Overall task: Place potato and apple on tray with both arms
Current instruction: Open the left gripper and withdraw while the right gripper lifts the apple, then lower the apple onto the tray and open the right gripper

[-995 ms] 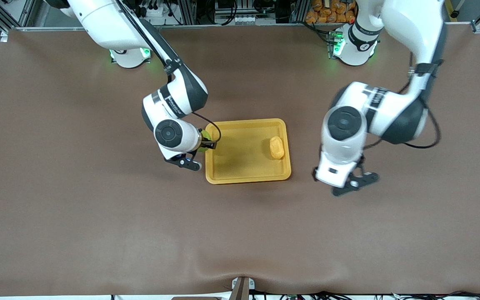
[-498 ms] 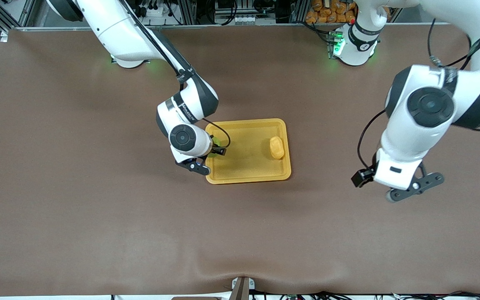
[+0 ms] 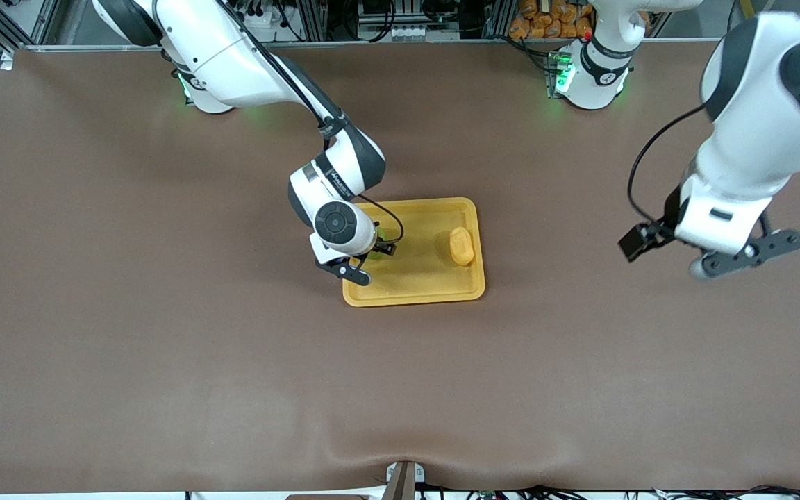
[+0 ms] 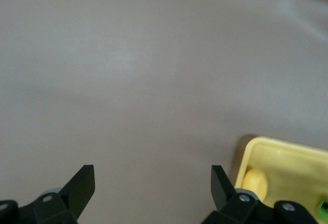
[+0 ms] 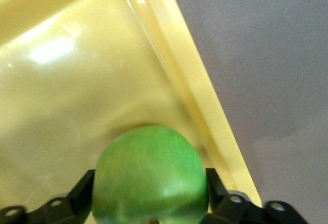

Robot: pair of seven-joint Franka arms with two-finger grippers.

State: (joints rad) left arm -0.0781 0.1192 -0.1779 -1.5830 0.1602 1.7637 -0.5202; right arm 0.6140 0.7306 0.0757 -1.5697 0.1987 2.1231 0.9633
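Observation:
The yellow-orange tray [image 3: 435, 292] lies mid-table. The potato [image 3: 461, 246] lies in it near the end toward the left arm, and also shows in the left wrist view [image 4: 254, 182]. My right gripper [image 3: 374, 248] is over the tray's end toward the right arm. It is letting go of the green apple [image 5: 151, 175] just above the tray floor [image 5: 61, 80] beside the rim [image 5: 205, 96]. In the front view the wrist hides most of the apple. My left gripper [image 3: 719, 250] is open and empty, raised over bare table toward the left arm's end; its fingers [image 4: 82, 183] stand wide apart.
Brown mat [image 3: 233, 361] covers the whole table. Both arm bases [image 3: 591, 76] stand along the edge farthest from the front camera. A bag of orange items [image 3: 546, 17] sits off the table past that edge.
My right gripper has carried the apple from the tray's rim in over the tray. My left arm has swung away from the tray toward its own end of the table and risen.

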